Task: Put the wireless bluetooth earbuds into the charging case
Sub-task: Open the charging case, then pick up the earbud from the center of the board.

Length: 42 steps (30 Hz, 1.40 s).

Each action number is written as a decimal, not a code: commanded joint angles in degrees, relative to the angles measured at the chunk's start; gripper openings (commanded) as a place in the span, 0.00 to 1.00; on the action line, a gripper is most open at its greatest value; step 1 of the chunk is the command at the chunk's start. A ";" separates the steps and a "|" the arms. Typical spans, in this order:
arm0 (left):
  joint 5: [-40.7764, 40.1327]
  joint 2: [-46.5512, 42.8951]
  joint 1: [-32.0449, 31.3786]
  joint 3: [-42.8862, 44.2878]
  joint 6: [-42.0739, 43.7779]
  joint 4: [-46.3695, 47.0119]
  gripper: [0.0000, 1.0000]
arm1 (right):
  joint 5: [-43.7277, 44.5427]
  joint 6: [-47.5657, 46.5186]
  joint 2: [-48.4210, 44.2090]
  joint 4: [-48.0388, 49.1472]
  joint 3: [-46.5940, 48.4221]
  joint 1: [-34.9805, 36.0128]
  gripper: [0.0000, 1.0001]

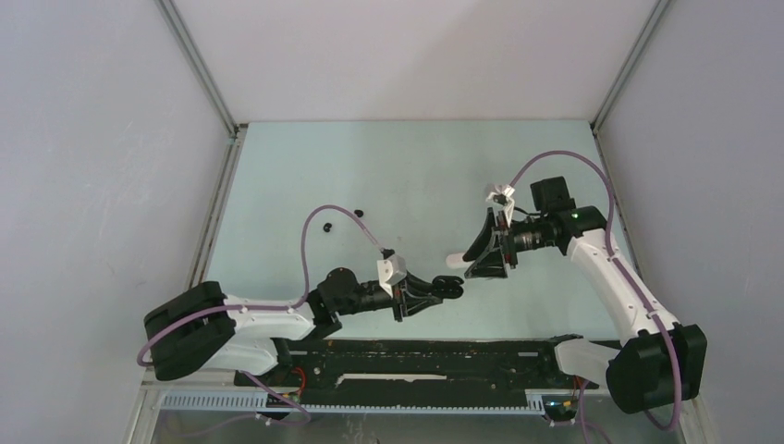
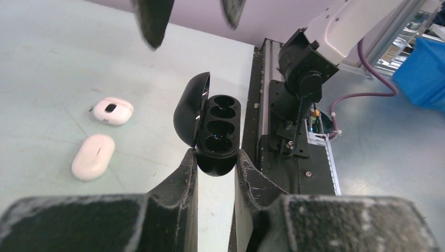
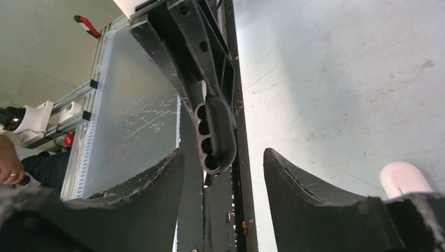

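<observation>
Case first: your left gripper (image 2: 216,157) is pinched on the open black pill-shaped plastic charging case (image 2: 219,126). Its long side points toward your right gripper (image 1: 479,245), which is wide and holds nothing. Two tiny round black earbuds (image 1: 325,225) lie on the counter (image 1: 416,166), nearer the left arm.

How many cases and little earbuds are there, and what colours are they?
Open black pill-shaped plastic charging case: 1
White oval plastic cases: 2
Tiny black rounded earbuds: 2
Total: 5
</observation>
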 commanded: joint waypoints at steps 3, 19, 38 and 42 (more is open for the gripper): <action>-3.34 -7.83 4.89 -4.22 -5.65 2.89 0.00 | 2.07 -1.36 -0.89 0.04 2.94 -1.13 0.55; -29.85 -49.94 8.69 -9.85 -5.33 -36.71 0.00 | 33.40 19.16 20.42 30.55 15.23 13.09 0.30; -32.52 -66.73 8.33 -7.07 -8.77 -53.78 0.00 | 50.82 34.41 79.10 19.98 80.83 22.34 0.34; -32.70 -67.55 8.34 -6.89 -8.80 -54.22 0.00 | 52.65 36.60 81.78 21.57 82.81 23.11 0.40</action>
